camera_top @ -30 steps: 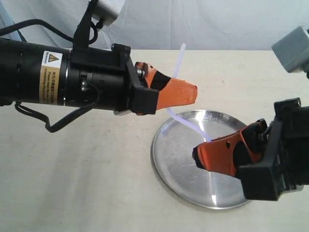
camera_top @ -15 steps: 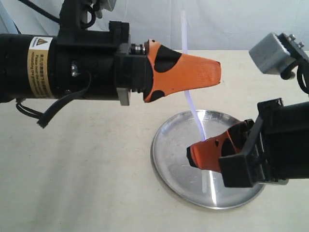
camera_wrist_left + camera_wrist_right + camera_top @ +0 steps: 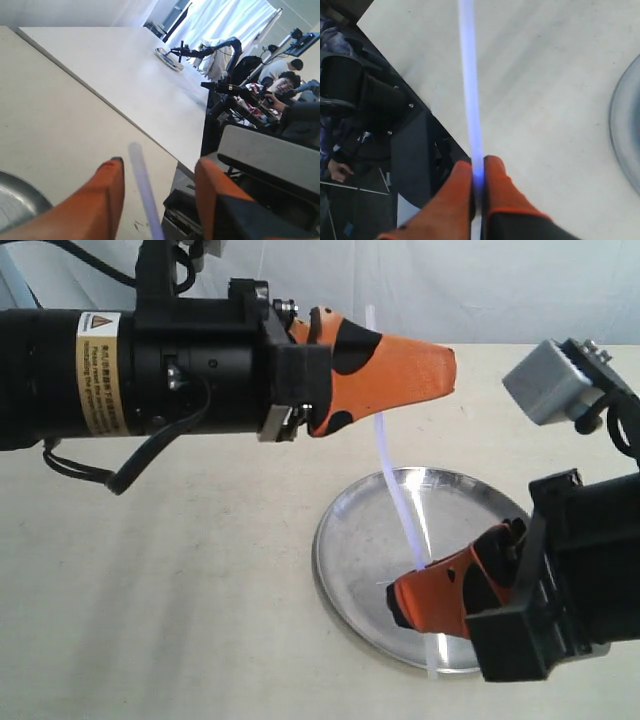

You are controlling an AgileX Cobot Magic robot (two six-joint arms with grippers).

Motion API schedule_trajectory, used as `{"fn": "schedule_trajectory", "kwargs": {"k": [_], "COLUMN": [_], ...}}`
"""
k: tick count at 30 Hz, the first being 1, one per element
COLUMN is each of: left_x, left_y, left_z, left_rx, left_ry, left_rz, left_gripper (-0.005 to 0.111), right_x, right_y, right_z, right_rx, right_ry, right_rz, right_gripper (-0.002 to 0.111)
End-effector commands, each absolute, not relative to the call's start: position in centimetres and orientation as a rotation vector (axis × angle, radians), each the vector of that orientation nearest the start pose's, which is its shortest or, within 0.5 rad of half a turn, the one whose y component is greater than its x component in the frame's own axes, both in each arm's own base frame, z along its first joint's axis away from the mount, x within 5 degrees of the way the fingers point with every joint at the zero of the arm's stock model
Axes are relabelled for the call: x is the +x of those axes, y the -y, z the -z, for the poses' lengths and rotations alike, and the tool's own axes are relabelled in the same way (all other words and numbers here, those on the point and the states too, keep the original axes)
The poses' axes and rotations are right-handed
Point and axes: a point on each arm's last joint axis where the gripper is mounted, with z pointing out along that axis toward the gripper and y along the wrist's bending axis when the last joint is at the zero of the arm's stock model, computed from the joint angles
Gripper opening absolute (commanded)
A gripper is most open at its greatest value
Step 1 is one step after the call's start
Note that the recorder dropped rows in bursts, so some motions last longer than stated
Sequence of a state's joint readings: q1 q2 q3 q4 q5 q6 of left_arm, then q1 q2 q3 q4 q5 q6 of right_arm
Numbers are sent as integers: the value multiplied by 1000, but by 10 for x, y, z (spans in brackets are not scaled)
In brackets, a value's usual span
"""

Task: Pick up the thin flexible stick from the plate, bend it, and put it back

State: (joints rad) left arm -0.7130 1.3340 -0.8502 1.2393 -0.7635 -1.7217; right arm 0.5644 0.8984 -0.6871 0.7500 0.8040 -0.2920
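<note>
One plate (image 3: 335, 525), one thin flexible stick (image 3: 395, 480) and two claws are on show, all over a single pale table (image 3: 150, 590).

The round silver plate lies flat on the table, with nothing resting in it. The stick is off the plate and in the air, nearly straight. In the exterior view it runs from about 12 o'clock, above the far rim, down across the dish to about 6 o'clock, where its lower end pokes out past the near rim.

The right claw (image 3: 405, 598) hangs over the plate's 5 o'clock part. Its two orange fingers (image 3: 495, 185) are pinched tight on the stick near its lower end.

The left claw (image 3: 438, 370) hovers beyond the plate's 11 o'clock rim, pointing toward 3 o'clock. Its two fingers (image 3: 107, 195) stand well apart. The stick's upper part passes between them, nearer one finger. No contact with either finger can be made out.
</note>
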Motion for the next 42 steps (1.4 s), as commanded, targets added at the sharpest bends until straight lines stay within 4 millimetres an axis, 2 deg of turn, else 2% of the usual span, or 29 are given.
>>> {"fn": "schedule_trajectory", "kwargs": {"k": [1, 4, 5, 8, 11, 16, 18, 20, 22, 25, 28, 31, 42], "left_x": [174, 172, 172, 170, 166, 153, 151, 152, 155, 158, 160, 158, 153], "left_y": [229, 229, 229, 228, 229, 230, 229, 229, 229, 230, 230, 229, 227], "left_z": [-324, -322, -320, -317, -318, -332, -339, -343, -345, -338, -324, -317, -317], "left_rx": [686, 772, 803, 869, 876, 865, 828, 775, 781, 834, 955, 1013, 1074], "left_ry": [-1762, -1741, -1741, -1748, -1758, -1665, -1606, -1572, -1558, -1590, -1676, -1742, -1732], "left_rz": [1520, 1460, 1435, 1396, 1453, 1726, 1829, 1864, 1816, 1695, 1519, 1478, 1472], "left_gripper": [31, 2, 0, 0, 0, 0, 0, 0, 0, 0, 0, 0, 0], "right_x": [112, 110, 109, 104, 102, 106, 108, 109, 109, 108, 110, 110, 105], "right_y": [-124, -122, -121, -115, -104, -86, -88, -95, -108, -124, -127, -119, -92], "right_z": [-307, -311, -313, -324, -331, -322, -318, -315, -316, -325, -337, -343, -353], "right_rx": [-622, -623, -617, -580, -478, -306, -302, -308, -408, -580, -519, -489, -278], "right_ry": [-2341, -2315, -2297, -2200, -2155, -2267, -2316, -2351, -2332, -2178, -2043, -1986, -1931], "right_rz": [-1015, -1016, -1018, -997, -928, -720, -709, -784, -909, -1102, -1188, -1108, -925], "right_gripper": [-1, -1, -1, -1, -1, -1, -1, -1, -1, -1, -1, -1, -1]}}
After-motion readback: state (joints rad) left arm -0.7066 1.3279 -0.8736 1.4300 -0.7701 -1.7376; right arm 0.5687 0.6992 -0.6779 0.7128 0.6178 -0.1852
